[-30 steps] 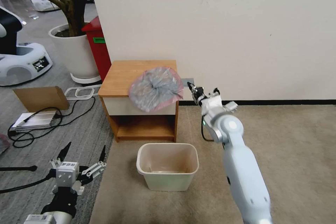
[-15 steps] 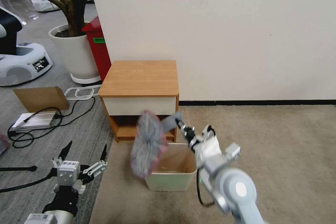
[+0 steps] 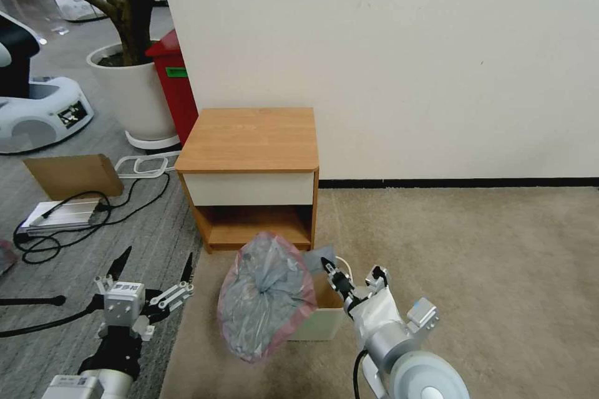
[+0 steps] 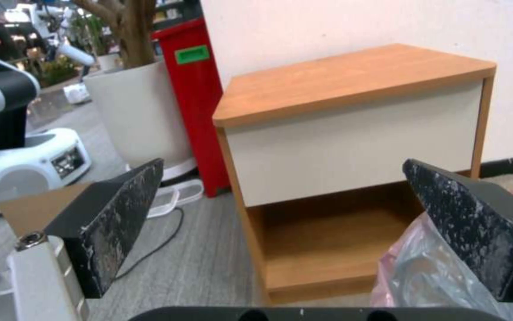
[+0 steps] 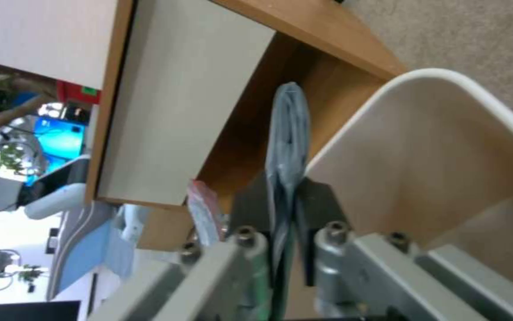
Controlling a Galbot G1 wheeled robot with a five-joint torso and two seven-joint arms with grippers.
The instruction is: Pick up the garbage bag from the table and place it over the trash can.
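Right hand [image 5: 281,200] pinches garbage bag [image 3: 265,296] (wrist close-up).

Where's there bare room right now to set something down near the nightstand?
The table top is bare, and so is the carpet to its right along the wall. It is crowded at the trash can, where the right gripper holds the garbage bag, and cables clutter the left floor.

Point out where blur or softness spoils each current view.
Head view: sharp, the garbage bag crisp. Left wrist view: the left gripper has its near fingers soft and big. Right wrist view: the right gripper is blurred at close range around the pinched bag.
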